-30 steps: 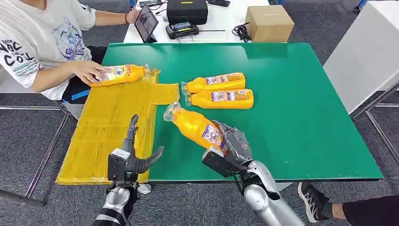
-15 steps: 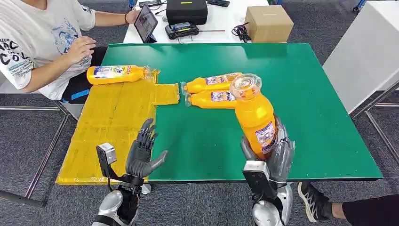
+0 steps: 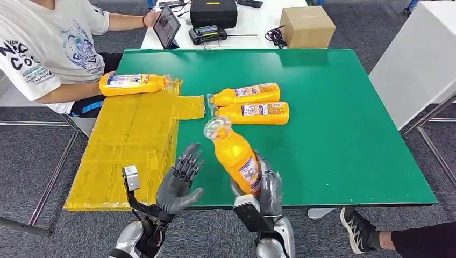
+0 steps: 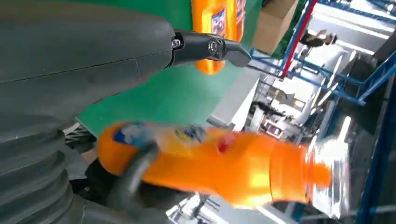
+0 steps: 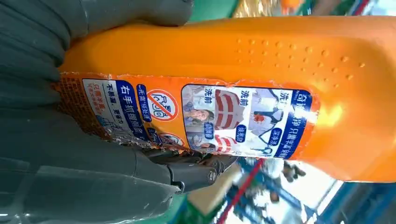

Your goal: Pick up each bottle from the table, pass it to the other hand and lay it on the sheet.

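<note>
- Orange bottle is gripped low on its body by the right hand at the near desk edge, cap tilted toward 11 o'clock. A second ago it lay low across the desk; half a second ago it stood upright further to 3 o'clock. It has since swung inward toward the left hand.
- Left hand holds nothing, fingers spread, palm turned to the bottle. It has risen and closed the gap, and now sits just beside the bottle at its 9 o'clock, not touching.
- Judgement: lift complete, handover imminent. The receiving hand must close on the bare upper body before the right releases.
- Yellow sheet lies at 10 o'clock over the green desk; one bottle on the sheet rests at its far edge.
- Two bottles on the desk lie side by side at 12 o'clock, not yet picked.
- Person sits at far 10 o'clock; their hand has withdrawn from the laid bottle.
</note>
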Tool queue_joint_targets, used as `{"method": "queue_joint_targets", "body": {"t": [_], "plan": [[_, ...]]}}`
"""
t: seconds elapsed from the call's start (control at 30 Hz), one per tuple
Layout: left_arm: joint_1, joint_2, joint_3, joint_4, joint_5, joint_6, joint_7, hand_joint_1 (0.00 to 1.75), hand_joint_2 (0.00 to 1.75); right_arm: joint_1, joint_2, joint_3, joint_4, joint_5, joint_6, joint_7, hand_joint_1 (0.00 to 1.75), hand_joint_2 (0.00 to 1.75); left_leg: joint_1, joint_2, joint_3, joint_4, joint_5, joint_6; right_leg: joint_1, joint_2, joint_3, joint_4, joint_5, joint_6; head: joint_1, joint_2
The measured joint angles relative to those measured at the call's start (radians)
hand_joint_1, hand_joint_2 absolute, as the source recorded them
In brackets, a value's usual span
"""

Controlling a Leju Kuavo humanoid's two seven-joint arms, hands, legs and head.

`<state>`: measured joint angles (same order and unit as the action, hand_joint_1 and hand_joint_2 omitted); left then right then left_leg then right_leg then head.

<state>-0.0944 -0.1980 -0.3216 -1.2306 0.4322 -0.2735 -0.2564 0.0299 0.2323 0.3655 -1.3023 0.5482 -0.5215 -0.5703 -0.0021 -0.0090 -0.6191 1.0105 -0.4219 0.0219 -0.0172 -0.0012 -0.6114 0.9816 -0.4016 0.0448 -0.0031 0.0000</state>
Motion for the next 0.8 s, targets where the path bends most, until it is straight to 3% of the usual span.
{"method": "queue_joint_targets", "body": {"t": [0.8], "plan": [[-0.04, 0.012, -0.013, 0.053, -0.046, 0.091, -0.005, 0.0, 1.75, -0.183, 0.046, 0.243, 0.313, 0.03, 0.049, 0.04, 1.75, 1.75, 0.0, 0.0, 0.0, 0.0, 0.0, 0.0, 0.0, 0.0, 0.0, 0.0, 0.0, 0.0, 0.0, 0.0]]}}
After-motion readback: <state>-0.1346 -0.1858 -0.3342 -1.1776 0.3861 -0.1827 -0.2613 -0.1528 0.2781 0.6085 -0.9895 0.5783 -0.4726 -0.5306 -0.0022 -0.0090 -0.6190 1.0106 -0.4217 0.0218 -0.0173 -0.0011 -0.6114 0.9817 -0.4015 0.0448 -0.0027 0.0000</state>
